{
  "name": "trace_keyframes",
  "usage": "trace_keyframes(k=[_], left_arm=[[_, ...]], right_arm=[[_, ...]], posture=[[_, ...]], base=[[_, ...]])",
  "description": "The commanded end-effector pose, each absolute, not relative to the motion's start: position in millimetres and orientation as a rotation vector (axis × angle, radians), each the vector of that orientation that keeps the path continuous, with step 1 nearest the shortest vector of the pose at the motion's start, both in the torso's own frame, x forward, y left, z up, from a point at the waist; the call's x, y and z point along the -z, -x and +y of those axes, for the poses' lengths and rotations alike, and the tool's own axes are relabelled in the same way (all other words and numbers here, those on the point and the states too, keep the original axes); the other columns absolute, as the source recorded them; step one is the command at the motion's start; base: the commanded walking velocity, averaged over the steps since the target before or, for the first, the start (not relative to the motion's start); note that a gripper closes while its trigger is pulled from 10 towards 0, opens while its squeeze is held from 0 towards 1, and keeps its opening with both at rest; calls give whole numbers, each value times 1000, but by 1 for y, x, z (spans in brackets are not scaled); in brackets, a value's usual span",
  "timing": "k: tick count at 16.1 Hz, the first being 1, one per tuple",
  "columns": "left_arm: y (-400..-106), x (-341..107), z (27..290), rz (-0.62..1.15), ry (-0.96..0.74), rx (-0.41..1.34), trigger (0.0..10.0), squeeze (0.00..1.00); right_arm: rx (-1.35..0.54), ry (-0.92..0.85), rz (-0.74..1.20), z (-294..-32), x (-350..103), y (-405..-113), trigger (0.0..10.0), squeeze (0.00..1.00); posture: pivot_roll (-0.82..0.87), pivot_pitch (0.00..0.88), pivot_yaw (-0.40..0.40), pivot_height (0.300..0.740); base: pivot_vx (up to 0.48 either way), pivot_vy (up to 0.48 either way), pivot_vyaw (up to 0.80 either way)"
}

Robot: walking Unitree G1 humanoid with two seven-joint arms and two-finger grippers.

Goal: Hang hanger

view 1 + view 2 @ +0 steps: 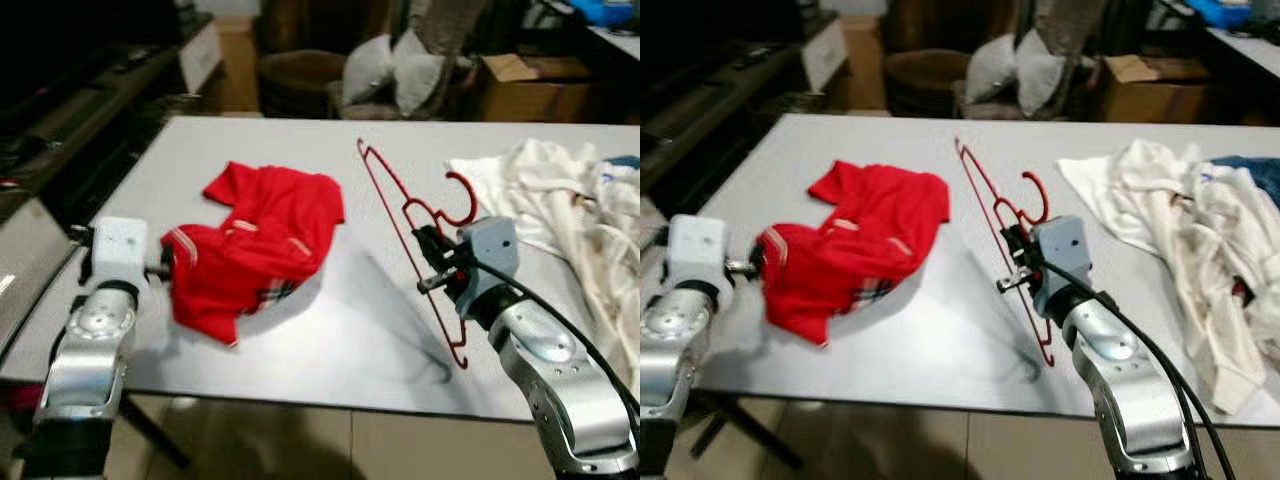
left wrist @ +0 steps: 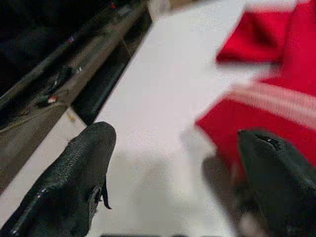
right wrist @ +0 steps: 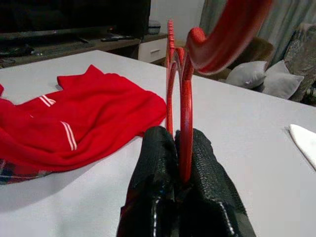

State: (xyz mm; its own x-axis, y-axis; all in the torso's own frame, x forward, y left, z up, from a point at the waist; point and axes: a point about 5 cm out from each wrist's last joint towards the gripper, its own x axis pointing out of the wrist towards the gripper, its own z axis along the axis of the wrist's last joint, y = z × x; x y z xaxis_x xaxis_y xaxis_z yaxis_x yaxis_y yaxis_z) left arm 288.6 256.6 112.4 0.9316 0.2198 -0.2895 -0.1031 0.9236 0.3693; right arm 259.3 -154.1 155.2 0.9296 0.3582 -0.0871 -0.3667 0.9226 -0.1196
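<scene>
right gripper [image 3: 180, 163] clamps red hanger [image 1: 400, 215] | left gripper [image 2: 173, 173] spread

On the table [image 1: 330, 340], shirt [image 1: 255, 245] left of hanger [image 1: 400, 225] (laundry pile [image 1: 560, 215] farthest right).

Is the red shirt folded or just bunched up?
Bunched up. The red shirt lies crumpled on the table, sleeves and striped trim twisted over each other, no neat fold lines.

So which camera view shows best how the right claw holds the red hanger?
The right wrist view: the right claw is shut on the red hanger, the wire pinched between both fingers. Both eye views show the whole hanger lifted over the table, but the grip is small there.
</scene>
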Motion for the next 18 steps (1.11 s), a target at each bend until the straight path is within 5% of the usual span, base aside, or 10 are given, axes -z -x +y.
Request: trace_keyframes(k=[1, 4, 6, 9, 12, 16, 17, 18], left_arm=[[-289, -95, 253, 452, -382, -108, 10000, 0], [-294, -65, 216, 595, -290, 117, 10000, 0], [-305, -64, 158, 579, -225, 383, 10000, 0], [-321, -77, 104, 456, -137, 528, 10000, 0], [-339, -92, 109, 342, -99, 417, 10000, 0], [-337, -107, 156, 219, -165, 315, 10000, 0], [-331, -112, 157, 180, -171, 372, 10000, 298], [-323, -114, 155, 159, -218, 442, 10000, 1000]], right_arm=[[-333, 135, 67, -160, -155, -261, 10000, 0], [-301, 130, 69, -164, -154, -261, 10000, 0], [-278, 137, 63, -169, -156, -262, 10000, 0], [-244, 130, 61, -176, -157, -260, 10000, 0], [-238, 125, 60, -176, -157, -256, 10000, 0], [-103, 81, 2, -200, -167, -248, 10000, 0], [-63, 85, 9, -212, -167, -246, 10000, 0], [-39, 105, 25, -221, -165, -244, 10000, 0]], posture=[[-125, 0, 91, 740], [-132, 0, 99, 740], [-145, 0, 108, 740], [-160, 0, 114, 740], [-173, 0, 127, 740], [-182, 0, 152, 740], [-182, 0, 153, 740], [-183, 0, 156, 740]], base=[[0, 0, 0], [0, 0, 0], [0, 0, 0], [0, 0, 0], [0, 0, 0], [0, 0, 0], [0, 0, 0], [0, 0, 0]])
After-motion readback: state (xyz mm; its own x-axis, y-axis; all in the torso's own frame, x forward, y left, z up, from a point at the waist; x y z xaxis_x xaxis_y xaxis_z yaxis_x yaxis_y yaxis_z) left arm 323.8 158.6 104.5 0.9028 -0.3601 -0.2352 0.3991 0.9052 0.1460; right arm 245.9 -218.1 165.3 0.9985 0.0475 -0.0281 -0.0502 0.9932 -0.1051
